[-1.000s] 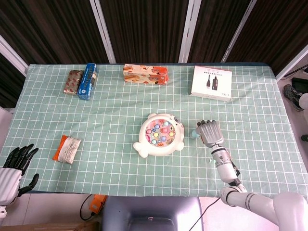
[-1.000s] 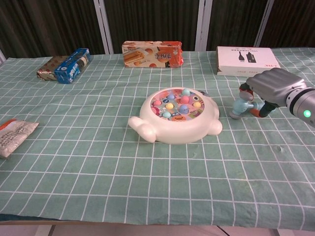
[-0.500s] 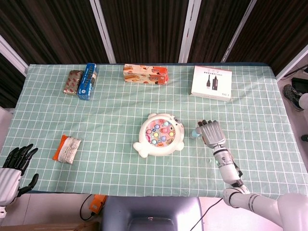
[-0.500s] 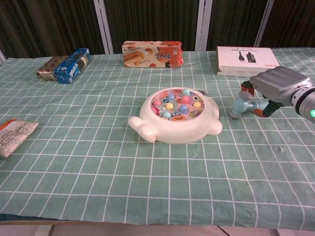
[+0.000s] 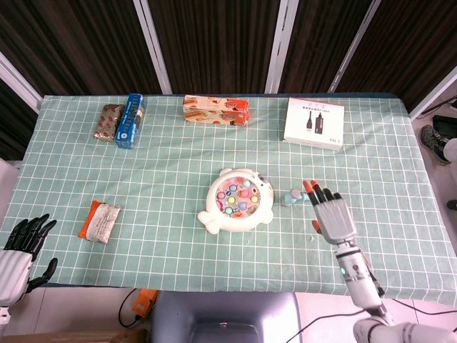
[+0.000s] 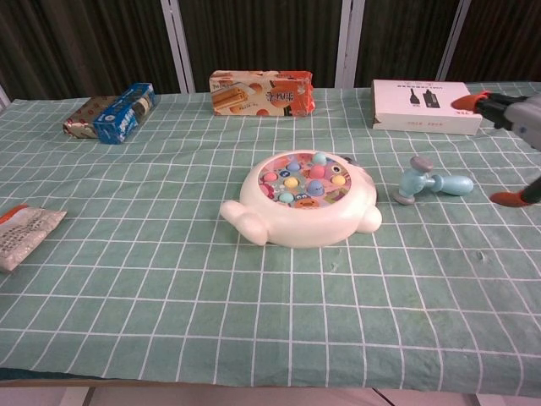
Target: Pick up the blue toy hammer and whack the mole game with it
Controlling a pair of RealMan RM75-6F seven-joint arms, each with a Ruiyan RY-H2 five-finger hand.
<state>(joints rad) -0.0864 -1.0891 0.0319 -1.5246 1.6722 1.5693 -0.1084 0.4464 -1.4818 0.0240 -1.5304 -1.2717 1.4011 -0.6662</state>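
The blue toy hammer [image 5: 292,197] [image 6: 431,182] lies flat on the green checked cloth, just right of the white mole game [image 5: 238,199] [image 6: 304,199]; its grey-capped head is toward the game. My right hand [image 5: 334,216] hovers to the right of the hammer, fingers spread, holding nothing. It is apart from the handle. In the chest view only its orange-tipped fingers and part of its grey body show at the right edge. Open and off the table's near left corner is my left hand [image 5: 20,249].
A snack packet [image 5: 100,220] lies near the left front. Along the far edge are a brown pack [image 5: 108,121], a blue box [image 5: 131,120], an orange biscuit box [image 5: 216,109] and a white box [image 5: 314,123].
My right hand, which was curled over the hammer, has lifted off it, moved right and toward the near edge, and spread its fingers. The hammer now lies uncovered.
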